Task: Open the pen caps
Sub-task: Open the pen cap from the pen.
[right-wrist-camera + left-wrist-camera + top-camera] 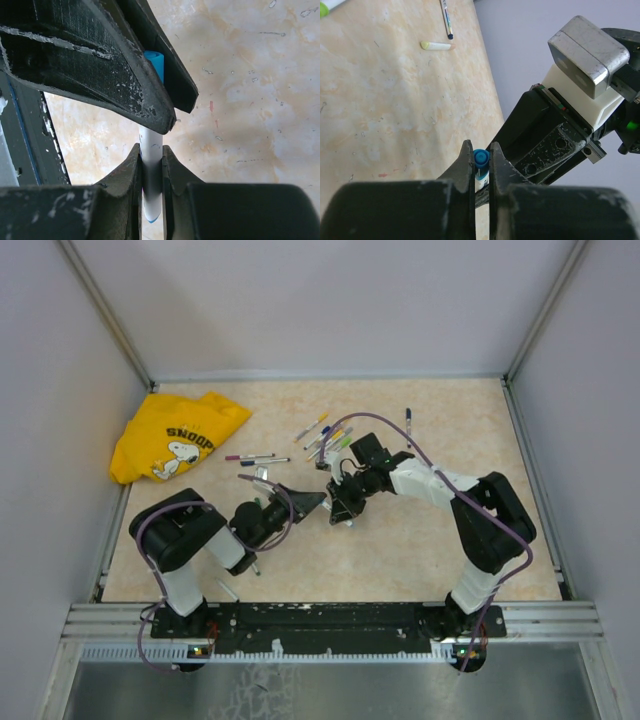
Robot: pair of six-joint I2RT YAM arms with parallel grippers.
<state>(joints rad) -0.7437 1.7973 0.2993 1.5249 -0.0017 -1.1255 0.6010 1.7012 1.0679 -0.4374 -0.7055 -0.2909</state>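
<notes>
Both end effectors held one pen above the middle of the desk [400, 550].
The left end effector [481, 150] was closed on the blue cap [480, 159]. The right end effector [150, 149] was closed on the barrel [151, 180] just below that cap. If the cap was already loose from the barrel, I cannot tell, because the left fingers [125, 75] hid the joint. Other pens [328, 435] lay further back on the desk, and a yellow shirt [175, 435] lay in the far left corner.
</notes>
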